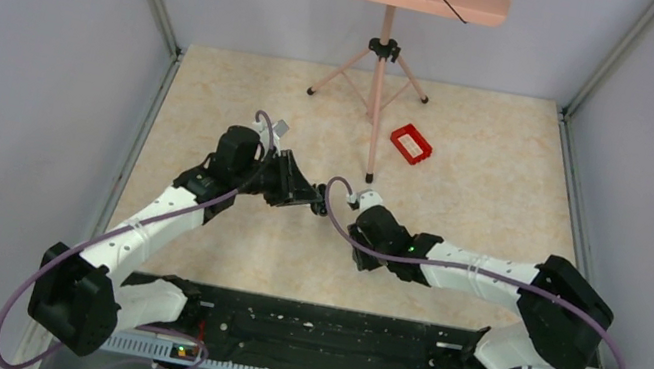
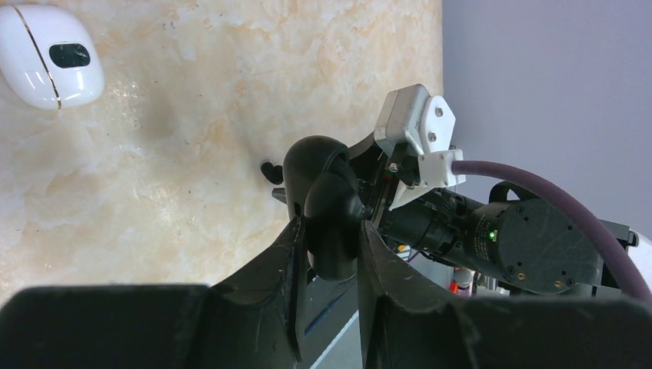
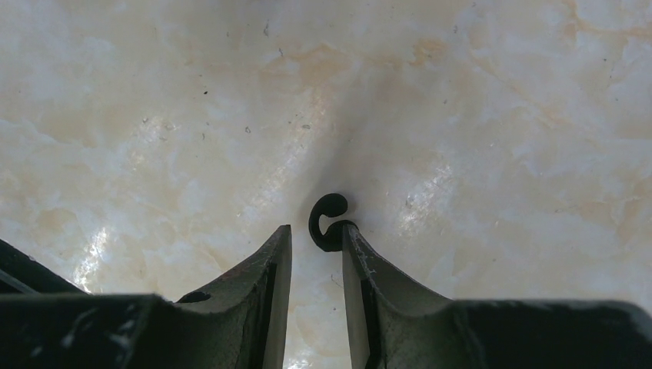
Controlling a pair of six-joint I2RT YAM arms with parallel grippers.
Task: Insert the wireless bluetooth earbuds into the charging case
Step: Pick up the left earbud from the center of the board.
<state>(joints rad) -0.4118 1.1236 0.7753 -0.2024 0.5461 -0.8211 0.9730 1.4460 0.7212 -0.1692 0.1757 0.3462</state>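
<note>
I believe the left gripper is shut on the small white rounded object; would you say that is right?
Not quite. The left gripper is shut on the glossy black charging case, not on the white rounded object, which lies apart on the table. The left wrist view shows this.

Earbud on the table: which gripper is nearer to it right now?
Right. The right gripper is down at the earbud, which lies against one fingertip. The left gripper is farther off, clamped on the charging case.
</note>
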